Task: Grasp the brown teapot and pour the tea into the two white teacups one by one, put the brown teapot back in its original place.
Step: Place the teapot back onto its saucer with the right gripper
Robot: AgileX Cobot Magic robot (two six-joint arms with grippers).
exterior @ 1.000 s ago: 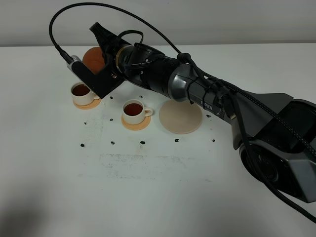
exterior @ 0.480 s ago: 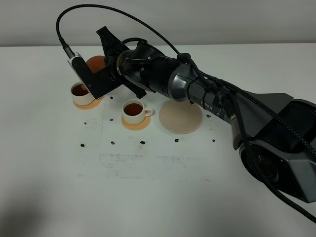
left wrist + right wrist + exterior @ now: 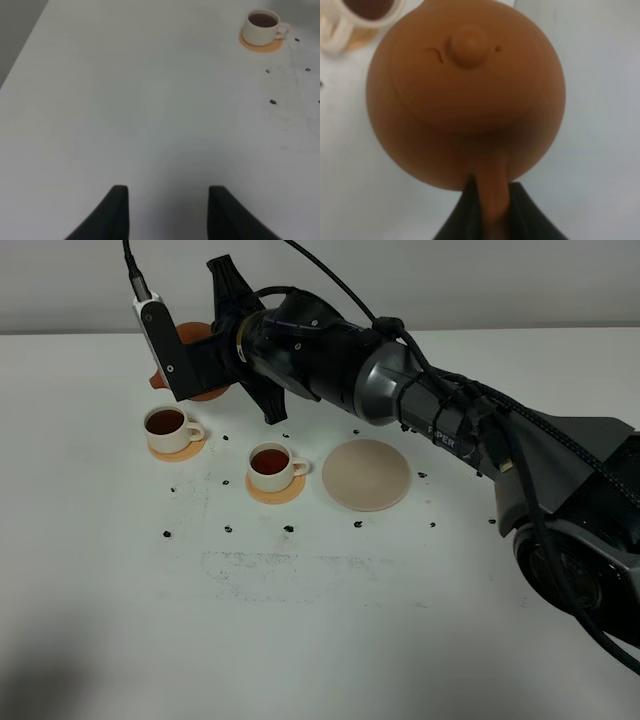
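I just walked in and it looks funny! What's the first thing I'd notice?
The right gripper holds a brown teapot by its handle, up in the air at the table's far left. Below sit two white teacups full of dark tea, each on an orange coaster.

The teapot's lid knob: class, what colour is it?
Reddish-brown, matching the rest of the brown teapot; the knob shows best in the right wrist view.

Even, soft light across the white table (image 3: 300, 640) — no glare, a faint shadow in the overhead view's near-left corner. The right wrist view is blurry, the brown teapot (image 3: 465, 95) filling it — left wrist sharper, slightly dim.
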